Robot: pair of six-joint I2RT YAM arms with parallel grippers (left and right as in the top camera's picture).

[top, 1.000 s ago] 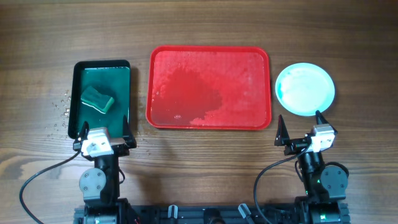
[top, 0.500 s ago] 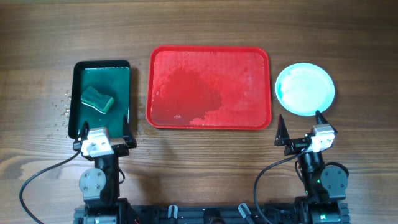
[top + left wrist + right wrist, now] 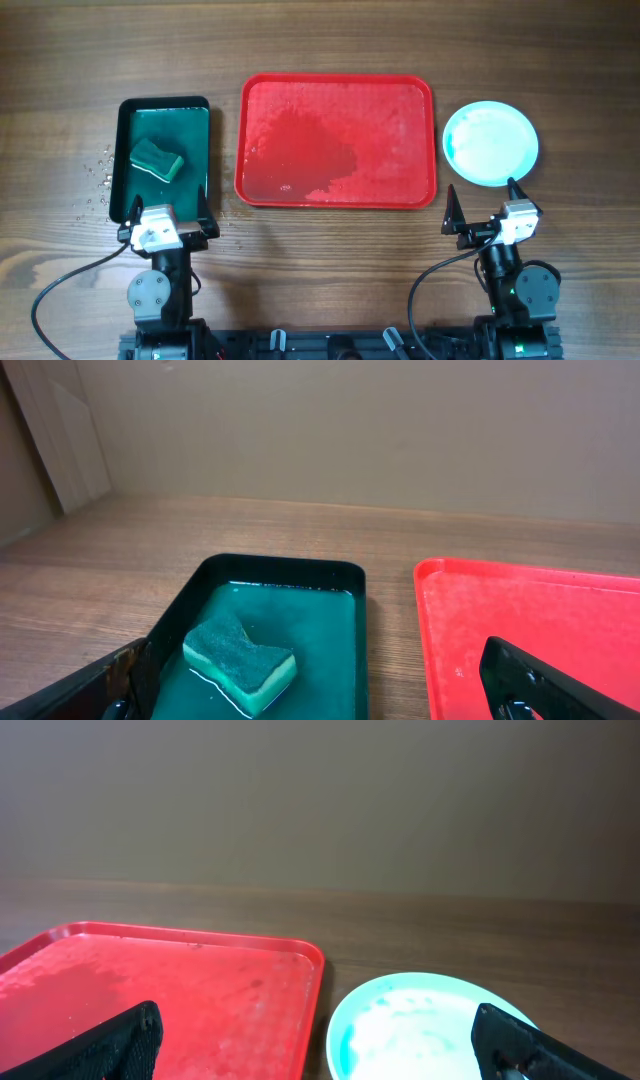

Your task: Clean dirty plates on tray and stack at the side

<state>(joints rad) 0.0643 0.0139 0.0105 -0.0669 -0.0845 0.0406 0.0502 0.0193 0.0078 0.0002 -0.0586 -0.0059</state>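
Centre frame on the wooden surface (image 3: 320, 40): the red tray (image 3: 380, 110), wet and glossy. At left, a dark tray (image 3: 195, 140) holding a green sponge (image 3: 158, 160), just above the left claw (image 3: 168, 205), spread wide, empty. At right, off the tray, the plates (image 3: 490, 143), showing as one turquoise disc, just above the right claw (image 3: 484, 190), likewise released. Matches the earlier frames throughout.
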